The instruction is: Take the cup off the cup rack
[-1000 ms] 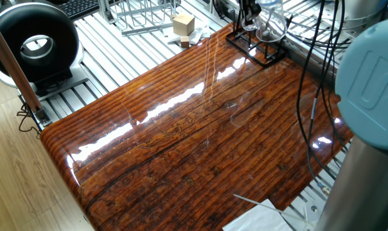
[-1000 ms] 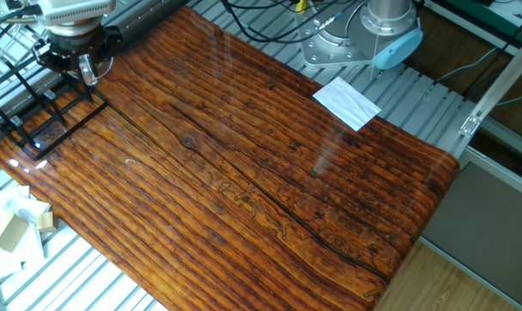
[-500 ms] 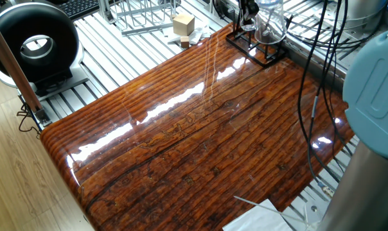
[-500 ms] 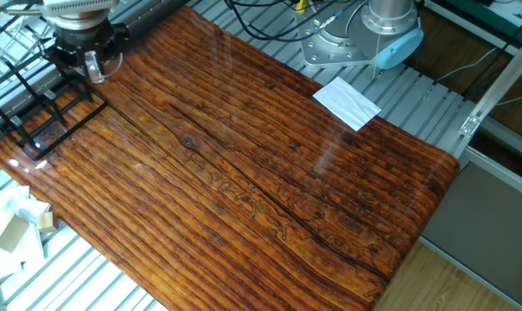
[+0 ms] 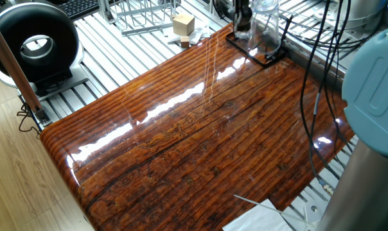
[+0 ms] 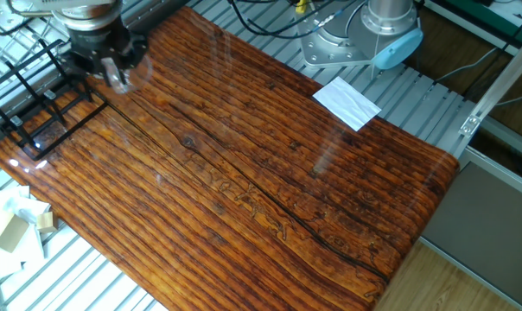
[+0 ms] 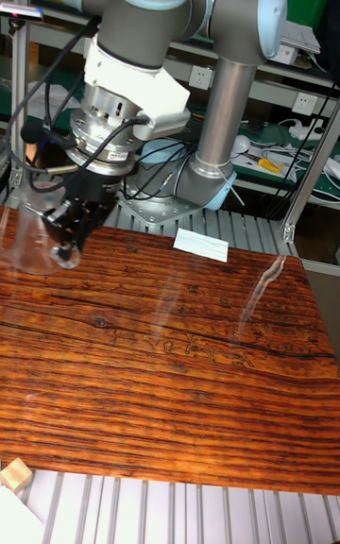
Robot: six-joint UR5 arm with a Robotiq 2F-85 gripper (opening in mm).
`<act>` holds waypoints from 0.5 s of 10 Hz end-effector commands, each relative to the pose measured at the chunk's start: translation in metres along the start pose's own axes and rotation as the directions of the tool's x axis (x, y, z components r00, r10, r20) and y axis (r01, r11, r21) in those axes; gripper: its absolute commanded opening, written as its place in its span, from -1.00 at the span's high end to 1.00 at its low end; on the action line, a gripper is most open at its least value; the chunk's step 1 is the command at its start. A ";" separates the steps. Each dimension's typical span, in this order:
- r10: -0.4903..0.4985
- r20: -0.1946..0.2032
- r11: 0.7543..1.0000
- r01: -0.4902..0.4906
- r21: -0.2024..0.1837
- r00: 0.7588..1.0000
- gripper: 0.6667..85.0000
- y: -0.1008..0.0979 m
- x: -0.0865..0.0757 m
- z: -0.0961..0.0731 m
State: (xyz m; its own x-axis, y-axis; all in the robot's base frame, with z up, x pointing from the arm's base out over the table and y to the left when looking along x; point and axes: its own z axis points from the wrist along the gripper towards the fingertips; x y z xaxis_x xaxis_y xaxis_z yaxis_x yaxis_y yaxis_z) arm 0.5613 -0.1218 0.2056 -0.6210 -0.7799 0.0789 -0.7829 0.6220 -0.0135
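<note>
The cup (image 7: 34, 240) is a clear glass mug, held in the air just above the wooden table's far corner. My gripper (image 7: 68, 228) is shut on it, with the cup sticking out to the left of the fingers. From one fixed view the cup (image 5: 266, 14) hangs above the black wire cup rack (image 5: 261, 59), beside the gripper (image 5: 243, 19). From the other fixed view the gripper (image 6: 114, 71) and the blurred cup (image 6: 130, 74) are to the right of the cup rack (image 6: 45, 86), clear of its rods. The cup rack is out of the tall view.
A silver wire rack (image 5: 142, 16) and a wooden block (image 5: 183, 24) sit behind the table (image 5: 200, 147). A black round device (image 5: 33, 42) stands at the left. White paper (image 6: 347, 102) lies near the arm's base (image 6: 365, 39). Cables (image 5: 316, 70) hang at the right.
The gripper has carried the cup sideways, away from the cup rack's rods and toward the table's middle. The cup rack has stayed in place.
</note>
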 end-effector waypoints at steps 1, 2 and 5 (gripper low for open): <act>0.103 0.083 0.990 -0.094 -0.100 0.991 0.99 0.022 -0.025 -0.002; 0.143 0.110 0.981 -0.125 -0.151 0.984 0.99 0.031 -0.036 -0.003; 0.231 0.167 0.950 -0.185 -0.252 0.958 0.99 0.046 -0.065 -0.003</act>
State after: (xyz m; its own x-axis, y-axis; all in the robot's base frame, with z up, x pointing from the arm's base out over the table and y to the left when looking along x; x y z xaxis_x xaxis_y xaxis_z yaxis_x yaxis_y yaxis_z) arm 0.5607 -0.0712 0.2012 -0.7308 -0.6817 -0.0360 -0.6794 0.7212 0.1356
